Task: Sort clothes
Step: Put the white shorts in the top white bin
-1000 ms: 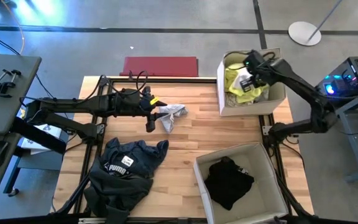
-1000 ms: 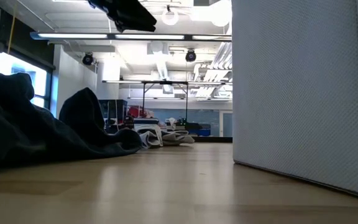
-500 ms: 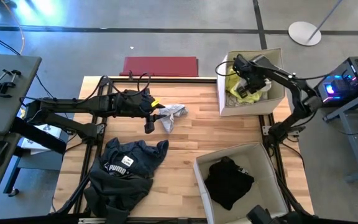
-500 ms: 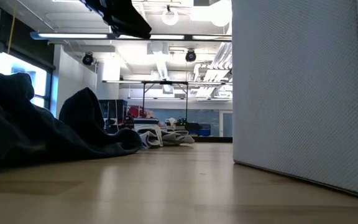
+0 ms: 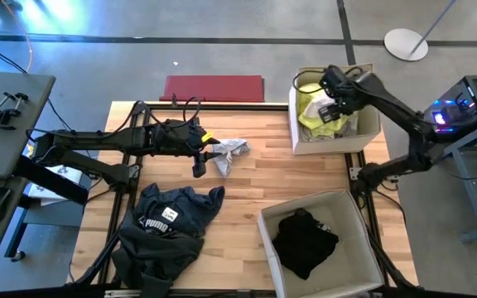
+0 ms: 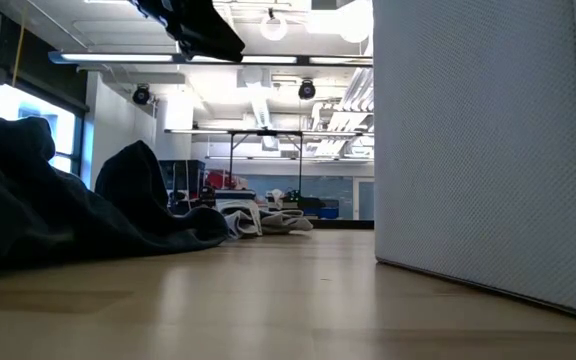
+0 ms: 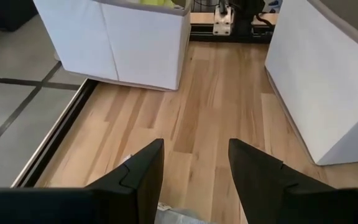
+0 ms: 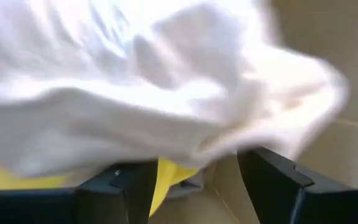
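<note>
A small grey-white garment [image 5: 228, 151] lies on the table's far middle and also shows in the low view [image 6: 264, 220]. My left gripper [image 5: 200, 155] hovers open just left of it, and its wrist view [image 7: 194, 165] shows a corner of the cloth [image 7: 169, 216] below the fingers. A navy Puma garment [image 5: 169, 228] lies heaped at the near left. A black garment [image 5: 305, 242] lies in the near box [image 5: 350, 207]. My right gripper [image 5: 333, 106] is open over the far right box [image 5: 295, 136], which holds neon yellow [image 5: 315, 116] and white clothes [image 8: 166, 93]. My right gripper has its open fingers [image 8: 126, 186] above the clothes in the far box, with yellow cloth [image 8: 166, 174] between them and white cloth ahead. I cannot tell whether the fingers touch the cloth.
A flat red mat [image 5: 214, 88] lies beyond the table's far edge. The near box's white wall [image 6: 488, 150] fills the right of the low view. Bare wood [image 5: 272, 178] shows between the two boxes and the garments.
My right arm has moved a little over the far box, with its gripper staying above the clothes in the box.
</note>
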`<state>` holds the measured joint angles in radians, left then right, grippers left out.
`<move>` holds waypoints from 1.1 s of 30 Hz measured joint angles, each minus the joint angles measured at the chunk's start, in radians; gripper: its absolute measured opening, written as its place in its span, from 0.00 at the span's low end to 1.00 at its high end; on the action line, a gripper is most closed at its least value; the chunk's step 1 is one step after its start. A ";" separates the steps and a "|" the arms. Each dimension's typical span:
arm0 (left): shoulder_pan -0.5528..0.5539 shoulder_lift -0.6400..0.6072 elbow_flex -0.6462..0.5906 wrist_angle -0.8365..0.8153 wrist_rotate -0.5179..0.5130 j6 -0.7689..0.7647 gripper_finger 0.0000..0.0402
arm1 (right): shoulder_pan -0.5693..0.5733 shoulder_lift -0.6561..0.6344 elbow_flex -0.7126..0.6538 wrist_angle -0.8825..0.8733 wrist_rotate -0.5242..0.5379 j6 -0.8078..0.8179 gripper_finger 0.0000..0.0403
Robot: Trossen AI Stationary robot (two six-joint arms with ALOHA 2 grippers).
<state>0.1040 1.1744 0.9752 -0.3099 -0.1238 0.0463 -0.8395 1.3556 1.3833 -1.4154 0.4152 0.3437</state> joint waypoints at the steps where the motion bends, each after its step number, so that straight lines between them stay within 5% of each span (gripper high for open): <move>1: 0.000 0.000 0.000 0.000 0.000 -0.006 0.42 | 0.018 -0.020 0.019 0.001 0.020 0.012 0.52; 16: 0.000 0.014 0.000 -0.009 0.001 -0.035 0.42 | 0.290 -0.155 0.099 0.172 0.177 0.015 0.51; 20: -0.001 0.034 0.000 -0.008 0.001 -0.035 0.42 | 0.217 -0.132 0.015 0.259 0.195 -0.015 0.51; 28: -0.002 0.086 0.000 -0.012 0.001 -0.026 0.42 | -0.063 -0.043 -0.249 0.423 -0.064 -0.098 0.51; 33: -0.002 0.113 0.000 -0.007 0.001 -0.024 0.42 | -0.109 -0.021 -0.296 0.444 -0.094 -0.141 0.51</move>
<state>0.1020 1.2878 0.9756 -0.3174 -0.1230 0.0221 -0.9480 1.3350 1.0871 -0.9718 0.3210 0.2028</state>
